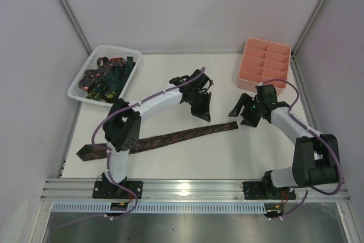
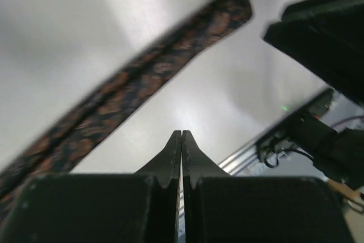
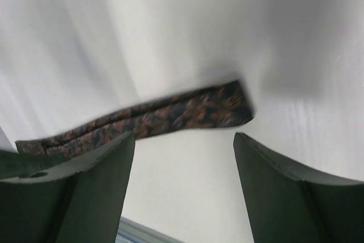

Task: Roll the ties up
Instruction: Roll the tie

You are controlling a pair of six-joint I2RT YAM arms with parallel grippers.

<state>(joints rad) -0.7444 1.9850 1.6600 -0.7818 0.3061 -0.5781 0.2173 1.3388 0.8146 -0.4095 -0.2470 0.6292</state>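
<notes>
Left tool [image 2: 181, 136] together, right tool [image 3: 183, 136] apart; tie [image 1: 165, 139] stretches left-right, narrow end rightward.

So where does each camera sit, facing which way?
Top external: above, behind, looking down at the table; left arm and right arm show.
Left wrist: on the left arm, facing the brown tie past its shut left gripper.
Right wrist: on the right arm, facing the tie's end through the open right gripper.
All share the tie.

The brown tie [image 1: 170, 136] is soft woven cloth. The table [image 1: 227, 157] looks white and matt. The basket [image 1: 81, 72] is white plastic, the tray [image 1: 253, 83] smooth pink plastic. The rail [image 1: 193, 187] is shiny metal.
</notes>
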